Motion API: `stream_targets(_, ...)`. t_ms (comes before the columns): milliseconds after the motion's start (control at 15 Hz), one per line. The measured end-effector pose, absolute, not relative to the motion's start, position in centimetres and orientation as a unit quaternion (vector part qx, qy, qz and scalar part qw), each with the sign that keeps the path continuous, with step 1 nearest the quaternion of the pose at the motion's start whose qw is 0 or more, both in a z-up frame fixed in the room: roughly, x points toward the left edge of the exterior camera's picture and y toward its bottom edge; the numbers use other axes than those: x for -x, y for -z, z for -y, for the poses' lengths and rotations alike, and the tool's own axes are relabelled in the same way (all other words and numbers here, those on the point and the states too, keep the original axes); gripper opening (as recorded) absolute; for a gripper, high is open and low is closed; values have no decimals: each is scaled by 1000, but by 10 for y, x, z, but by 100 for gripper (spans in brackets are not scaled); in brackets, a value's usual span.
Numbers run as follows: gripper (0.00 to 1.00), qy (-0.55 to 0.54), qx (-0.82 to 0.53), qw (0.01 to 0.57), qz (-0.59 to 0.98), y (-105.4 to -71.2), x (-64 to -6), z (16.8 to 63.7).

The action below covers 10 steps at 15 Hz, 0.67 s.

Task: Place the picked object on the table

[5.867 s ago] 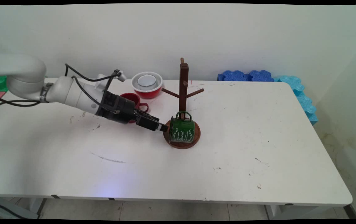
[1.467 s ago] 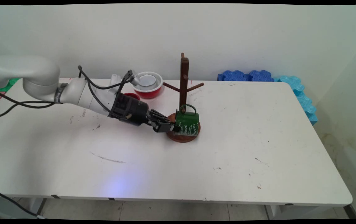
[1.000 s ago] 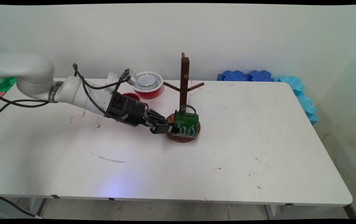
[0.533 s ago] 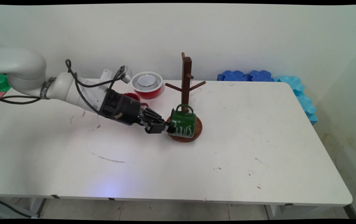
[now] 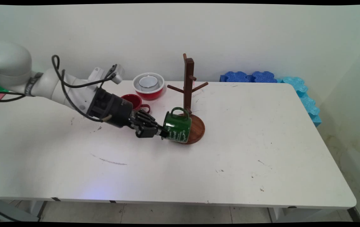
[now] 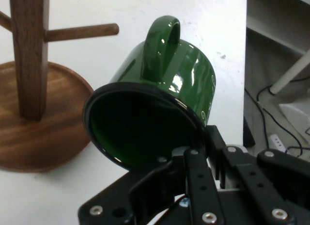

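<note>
Item: 1 green mug [image 5: 176, 126] on its side, rim clenched by gripper [image 5: 161, 133], just left of mug tree [image 5: 188, 91], overlapping its base; best kept firmly gripped, handle clear of 2 pegs.

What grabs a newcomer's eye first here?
The pincer, reaching in from the left, is shut on the rim of a green mug held on its side, handle up, beside the wooden mug tree at mid-table. Behind them stand a red cup and a red bowl near the wall.
</note>
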<state>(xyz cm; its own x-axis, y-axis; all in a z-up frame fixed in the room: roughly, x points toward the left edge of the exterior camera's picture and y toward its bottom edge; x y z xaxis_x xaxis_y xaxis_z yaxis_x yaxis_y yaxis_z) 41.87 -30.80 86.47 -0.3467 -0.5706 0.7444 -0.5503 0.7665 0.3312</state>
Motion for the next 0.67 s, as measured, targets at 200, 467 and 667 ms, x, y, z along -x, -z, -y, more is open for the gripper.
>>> stream_targets(200,0,9,-336,451,827,-870,-425,302)
stream_targets(467,0,-2,-327,439,837,-878,-433,296)
stream_targets(667,0,-13,-316,427,847,-886,-440,293)
